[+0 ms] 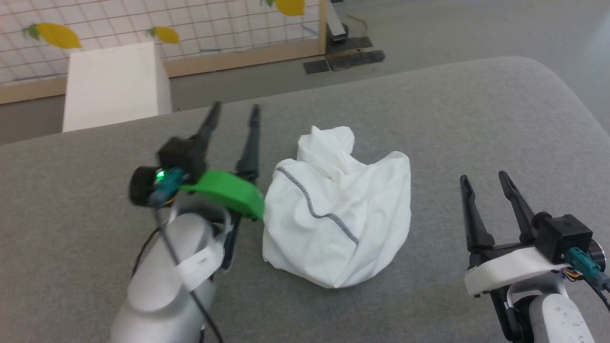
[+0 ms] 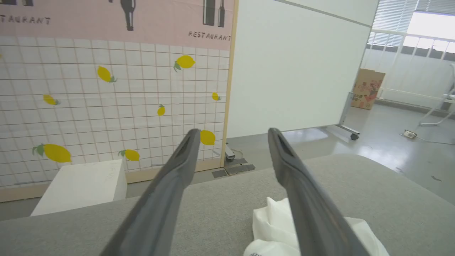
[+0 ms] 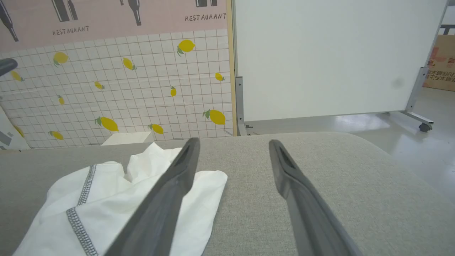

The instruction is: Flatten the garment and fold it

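The garment [image 1: 352, 224] is a white T-shirt with a grey stitched seam, lying in a crumpled heap in the middle of the grey table [image 1: 476, 119]. My left gripper [image 1: 234, 109] hovers just to its left, open, nothing between its fingers; in the left wrist view the garment [image 2: 273, 224] shows at the lower right beside the right finger [image 2: 302, 199]. To the heap's right my right gripper [image 1: 485, 177] is open and apart from the cloth. The right wrist view has the garment [image 3: 117, 202] at the lower left, partly behind the left finger [image 3: 170, 192].
Beyond the table's far left edge stands a rigid white box [image 1: 114, 83]. Behind it runs a tiled wall panel with lemons [image 1: 143, 24], and a white board on wheels [image 2: 298, 67] stands on the grey floor. The table's curved far-right corner [image 1: 548, 81] is bare cloth.
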Controlling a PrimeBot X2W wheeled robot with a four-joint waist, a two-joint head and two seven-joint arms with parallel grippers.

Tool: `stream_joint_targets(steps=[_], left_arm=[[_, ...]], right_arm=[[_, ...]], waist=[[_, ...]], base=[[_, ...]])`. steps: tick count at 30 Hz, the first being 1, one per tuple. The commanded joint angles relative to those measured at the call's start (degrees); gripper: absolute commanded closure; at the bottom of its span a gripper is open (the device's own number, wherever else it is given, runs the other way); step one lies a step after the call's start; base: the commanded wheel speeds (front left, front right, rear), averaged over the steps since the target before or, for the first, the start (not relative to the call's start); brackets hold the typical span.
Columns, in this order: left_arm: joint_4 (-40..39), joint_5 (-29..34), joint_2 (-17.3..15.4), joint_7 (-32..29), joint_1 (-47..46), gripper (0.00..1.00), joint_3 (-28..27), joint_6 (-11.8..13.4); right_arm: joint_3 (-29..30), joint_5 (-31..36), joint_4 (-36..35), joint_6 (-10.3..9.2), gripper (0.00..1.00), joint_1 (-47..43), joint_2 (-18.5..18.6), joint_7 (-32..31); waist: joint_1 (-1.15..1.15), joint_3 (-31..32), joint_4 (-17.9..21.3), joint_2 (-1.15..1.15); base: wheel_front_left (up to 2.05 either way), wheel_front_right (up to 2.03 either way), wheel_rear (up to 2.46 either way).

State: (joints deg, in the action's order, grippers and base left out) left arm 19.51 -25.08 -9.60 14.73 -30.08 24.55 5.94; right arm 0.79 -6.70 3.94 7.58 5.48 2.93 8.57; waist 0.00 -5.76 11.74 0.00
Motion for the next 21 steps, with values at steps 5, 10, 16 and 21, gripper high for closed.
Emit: stream_joint_targets(steps=[5, 10, 16, 21], left_arm=[[-8.25, 3.51, -1.85, 0.25, 9.79, 0.0, -6.92, 0.3], [-12.44, 6.83, -1.91, 0.26, 17.89, 0.0, -11.95, -0.27], [-14.68, 9.89, -0.48, 0.26, 24.11, 0.0, -15.05, -0.32], [-16.41, 11.65, 1.42, 0.27, 26.19, 0.0, -16.85, -1.05]], right_arm=[[0.59, 0.53, -1.81, -0.09, 0.0, -1.24, -0.05, -0.83], [0.54, 0.31, -2.63, -0.09, 0.0, -1.98, -0.05, -1.32], [0.13, 0.47, -3.13, -0.09, 0.0, -2.32, -0.05, -2.19], [-0.27, 0.79, -3.57, -0.09, 0.0, -2.12, -0.05, -3.13]], waist=[[0.0, 0.92, -3.79, 0.0], [0.0, 0.99, -5.94, 0.0], [0.0, 0.74, -8.52, 0.0], [0.0, 0.75, -10.28, 0.0]], base=[[0.0, 0.0, 0.0], [0.0, 0.0, 0.0], [0.0, 0.0, 0.0], [0.0, 0.0, 0.0]])
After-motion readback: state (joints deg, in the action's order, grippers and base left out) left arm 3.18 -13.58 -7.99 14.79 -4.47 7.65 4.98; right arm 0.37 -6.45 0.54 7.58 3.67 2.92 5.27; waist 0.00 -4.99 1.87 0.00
